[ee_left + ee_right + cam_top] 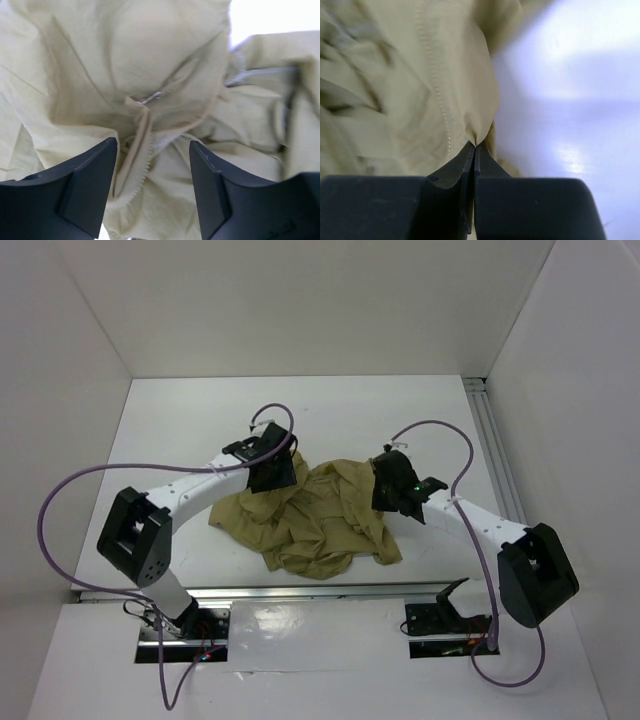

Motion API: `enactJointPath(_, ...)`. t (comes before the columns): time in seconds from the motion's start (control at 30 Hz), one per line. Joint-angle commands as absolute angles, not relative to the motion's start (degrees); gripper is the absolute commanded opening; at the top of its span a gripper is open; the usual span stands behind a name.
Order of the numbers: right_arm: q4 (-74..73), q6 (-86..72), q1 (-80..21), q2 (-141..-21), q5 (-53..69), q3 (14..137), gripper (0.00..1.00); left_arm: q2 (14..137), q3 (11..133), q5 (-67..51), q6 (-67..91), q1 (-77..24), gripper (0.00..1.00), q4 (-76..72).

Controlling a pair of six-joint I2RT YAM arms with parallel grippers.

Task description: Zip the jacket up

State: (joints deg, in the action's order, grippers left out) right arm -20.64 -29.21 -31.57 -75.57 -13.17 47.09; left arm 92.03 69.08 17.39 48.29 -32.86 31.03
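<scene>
The olive-tan jacket (pixel 320 515) lies crumpled in a heap on the white table between the two arms. My left gripper (pixel 272 472) is over the heap's upper left edge. In the left wrist view it (pixel 152 165) is open, with a zipper edge with teeth (pixel 142 160) and folded cloth (pixel 150 60) between and beyond the two fingers. My right gripper (pixel 385 485) is at the heap's right side. In the right wrist view it (pixel 475 146) is shut on a pinch of the jacket's edge (pixel 480 127), next to a stitched seam (pixel 440 100).
White walls enclose the table on the left, back and right. A metal rail (pixel 495 455) runs along the right wall. Purple cables (pixel 60 500) loop over both arms. Bare white table (pixel 570 90) shows right of the pinched cloth.
</scene>
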Motion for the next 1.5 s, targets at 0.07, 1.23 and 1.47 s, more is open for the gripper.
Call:
enactJointPath(0.07,-16.4,-31.8,-28.9,-74.3,-8.0,41.8,0.06,97.6,72.9,21.4,45.9,-33.3,0.75,37.4)
enactJointPath(1.23,-23.9,-22.3,-28.7,-100.6,-18.0,70.8,0.43,80.0,55.0,-12.0,45.4,-15.8,0.0,11.2)
enactJointPath(1.47,-23.8,-23.6,-28.7,-93.4,-19.2,70.8,0.02,81.7,54.9,-15.5,47.7,-15.3,0.0,7.2)
